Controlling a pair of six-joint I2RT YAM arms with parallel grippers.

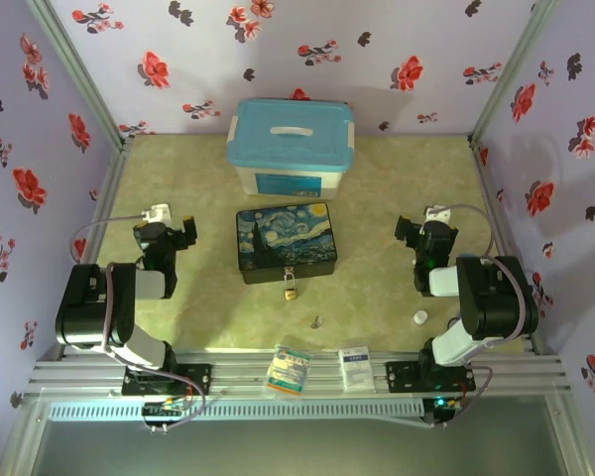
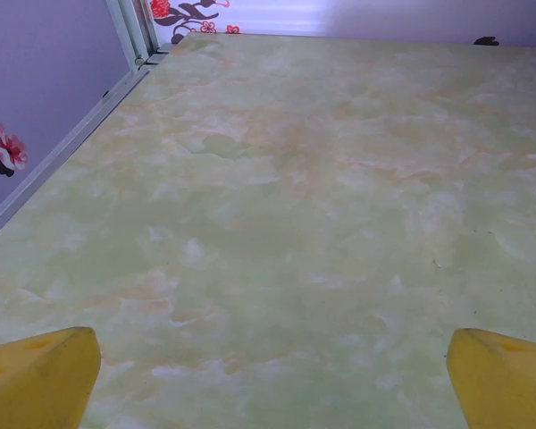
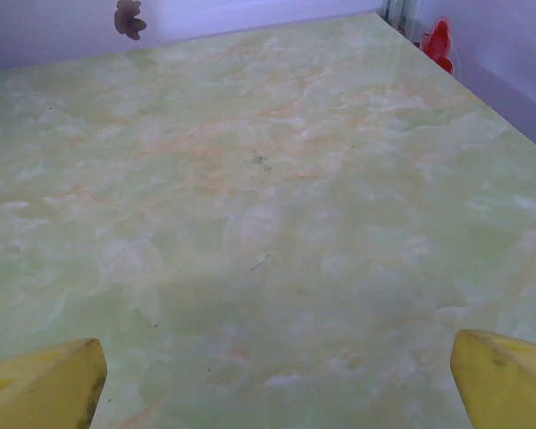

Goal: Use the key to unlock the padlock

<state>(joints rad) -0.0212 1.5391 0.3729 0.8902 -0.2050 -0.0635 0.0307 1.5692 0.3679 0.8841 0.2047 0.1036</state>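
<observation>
1. step: the very start, by my reading. nothing is gripped and the key (image 1: 316, 321) is not yet picked up.
2. padlock (image 1: 291, 291): small and brass-coloured, at the middle of the near edge of the painted box (image 1: 285, 241), by its clasp. it looks closed, but it is too small to be sure of the shackle.
3. key lies flat on the table (image 1: 397, 178), near the padlock on its near-right side and apart from it. a white cap (image 1: 419, 317) sits well off to the right and is not part of the job.
4. left hand (image 1: 174, 230): left of the box, fingers wide apart with nothing between them. in the wrist view its yellow fingertips (image 2: 36, 375) sit at the two bottom corners over bare table.
5. right hand (image 1: 421, 233): right of the box, likewise spread and empty, with its fingertips (image 3: 505, 375) over bare table.
6. next move, as i judge it: one hand comes in toward the near centre and pinches the key by its bow. the key is thin and flat, so this needs a low, square approach.
7. the other hand will likely need to steady the padlock body so that the keyway faces the key.
</observation>
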